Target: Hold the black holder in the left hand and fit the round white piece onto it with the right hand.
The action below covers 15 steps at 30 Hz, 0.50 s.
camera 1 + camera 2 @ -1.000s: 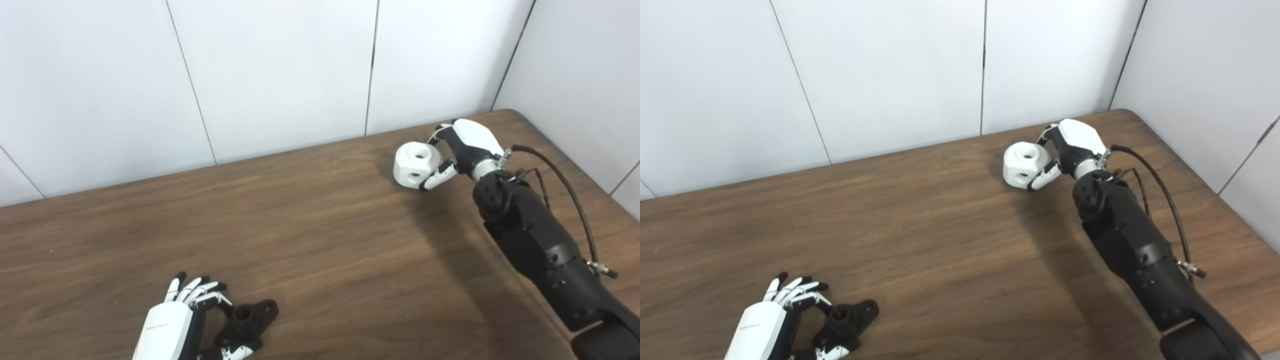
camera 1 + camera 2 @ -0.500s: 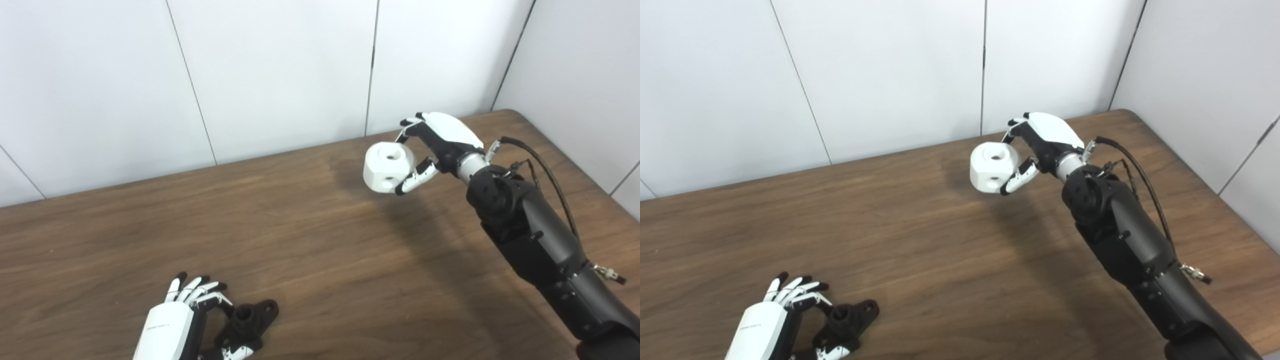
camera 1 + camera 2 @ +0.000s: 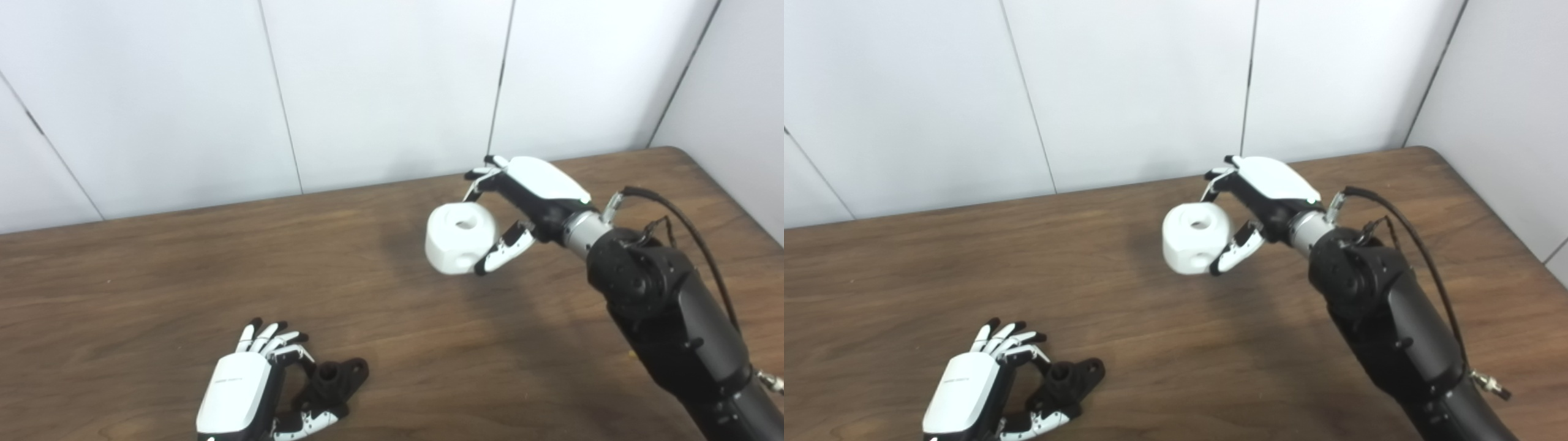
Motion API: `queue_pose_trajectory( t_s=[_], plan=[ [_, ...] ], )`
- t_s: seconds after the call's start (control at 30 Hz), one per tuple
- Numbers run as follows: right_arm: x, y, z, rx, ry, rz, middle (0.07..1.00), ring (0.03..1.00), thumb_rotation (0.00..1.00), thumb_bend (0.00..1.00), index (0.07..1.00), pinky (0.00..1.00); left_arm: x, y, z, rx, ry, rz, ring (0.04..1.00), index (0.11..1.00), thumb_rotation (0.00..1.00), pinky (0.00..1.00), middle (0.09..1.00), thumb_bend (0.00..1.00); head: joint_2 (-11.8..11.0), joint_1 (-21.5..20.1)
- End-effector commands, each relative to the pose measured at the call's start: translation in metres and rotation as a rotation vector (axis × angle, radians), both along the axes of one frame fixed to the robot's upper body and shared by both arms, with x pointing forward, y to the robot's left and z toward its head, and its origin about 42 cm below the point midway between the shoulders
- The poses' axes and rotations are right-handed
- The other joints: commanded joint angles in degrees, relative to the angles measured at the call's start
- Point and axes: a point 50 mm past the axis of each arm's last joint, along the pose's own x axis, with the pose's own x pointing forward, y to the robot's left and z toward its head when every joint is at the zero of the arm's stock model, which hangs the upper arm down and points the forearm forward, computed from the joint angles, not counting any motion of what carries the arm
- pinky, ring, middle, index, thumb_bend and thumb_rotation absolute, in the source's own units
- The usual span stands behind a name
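Note:
The round white piece (image 3: 456, 239), with a hole on top and one in its side, hangs in the air above the right middle of the wooden table (image 3: 153, 288). My right hand (image 3: 533, 196) is shut on it, fingers over the far side and thumb under the near side. The black holder (image 3: 334, 380) lies flat on the table near the front edge, left of centre. My left hand (image 3: 242, 392) rests beside it, with forefinger and thumb closed on the holder's left end and the other fingers stretched out. The two pieces are far apart.
White wall panels (image 3: 380, 92) close off the table's far edge and right side. My right forearm (image 3: 667, 318), with a black cable (image 3: 704, 245) looping off the wrist, crosses the table's right part. Bare wood lies between the hands.
The camera has swung left, shifting the whole picture right. My right hand has lifted the white piece off the far right of the table and carried it left and nearer. The left hand stays put.

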Motion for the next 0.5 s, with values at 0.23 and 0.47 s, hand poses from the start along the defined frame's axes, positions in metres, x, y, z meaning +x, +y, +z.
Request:
queue_pose_trajectory(
  t_s=[0.23, 0.47],
  plan=[
    [-0.021, 0.034, 0.012, 0.019, -0.082, 0.141, 0.895, 1.0, 0.14, 0.51, 0.488, 1.0, -0.001, -0.013, -0.008, 0.045, 0.024, -0.019, 0.908, 0.485, 0.05, 1.0, 0.797, 0.52, 1.0, 2.8],
    [-0.031, 0.056, 0.009, 0.036, -0.071, 0.214, 0.902, 1.0, 0.14, 0.51, 0.487, 1.0, 0.0, -0.017, -0.006, 0.035, 0.029, -0.013, 0.913, 0.485, 0.05, 1.0, 0.801, 0.52, 2.1, 4.2]
  ],
)
